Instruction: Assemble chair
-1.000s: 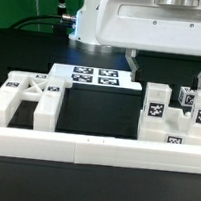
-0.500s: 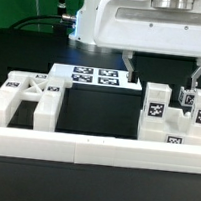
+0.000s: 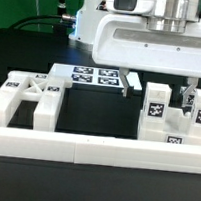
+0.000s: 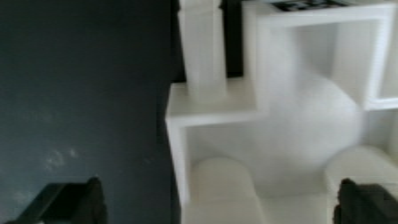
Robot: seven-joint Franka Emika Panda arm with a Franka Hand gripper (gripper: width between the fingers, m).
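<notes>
The chair lies in loose white tagged parts. In the exterior view a cluster of upright tagged blocks (image 3: 165,113) stands at the right, and a cross-braced frame piece (image 3: 29,95) lies at the left. My gripper (image 3: 156,90) hangs open just above the cluster, one finger (image 3: 124,83) off its left side and the other behind the blocks. The tallest tagged block (image 3: 155,100) stands between the fingers. In the wrist view the open gripper (image 4: 217,204) straddles a rounded white part (image 4: 249,188), with a long bar (image 4: 205,40) and a frame panel (image 4: 320,60) beyond. Nothing is held.
The marker board (image 3: 91,75) lies flat at the back, left of the gripper. A long plain white rail (image 3: 83,149) runs along the front of the black table. The white robot body (image 3: 145,38) fills the upper part of the exterior view.
The gripper has come down and shifted toward the exterior view's left, so its fingers now reach the top of the block cluster. Its jaws have stayed wide open. No part has moved.
</notes>
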